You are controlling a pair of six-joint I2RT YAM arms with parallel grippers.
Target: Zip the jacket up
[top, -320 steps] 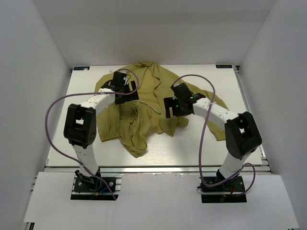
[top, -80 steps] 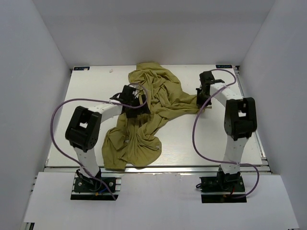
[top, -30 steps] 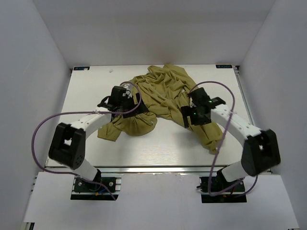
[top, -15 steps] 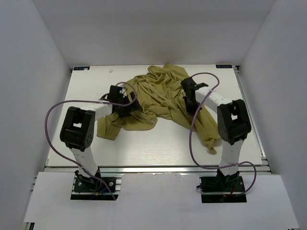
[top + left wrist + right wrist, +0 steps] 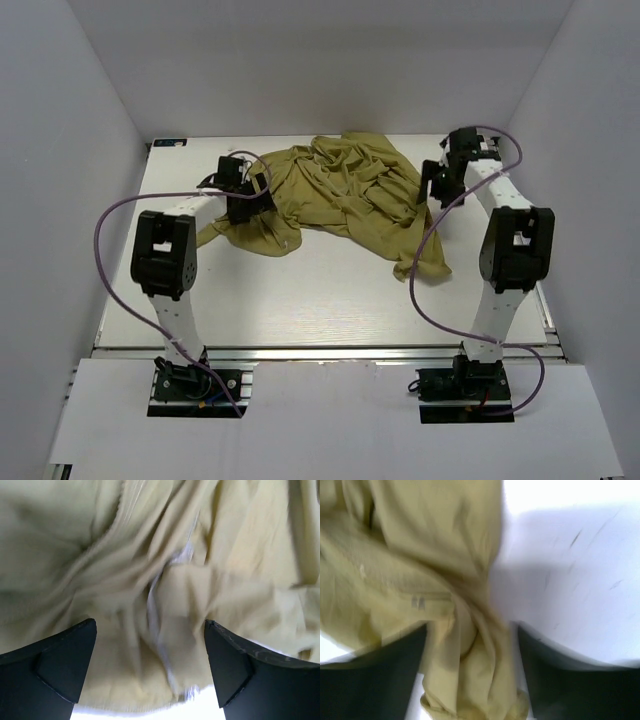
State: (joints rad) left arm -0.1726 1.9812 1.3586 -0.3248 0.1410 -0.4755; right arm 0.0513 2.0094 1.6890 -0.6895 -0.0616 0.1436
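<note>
Jacket still crumpled, left pincer (image 5: 149, 626) open, right pincer (image 5: 470, 628) open.

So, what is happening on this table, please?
An olive jacket lies crumpled on the table, waiting to be zipped up. The robot's left pincer is open over a pale strip, likely the zipper. The right pincer is open above the jacket's right edge.
</note>
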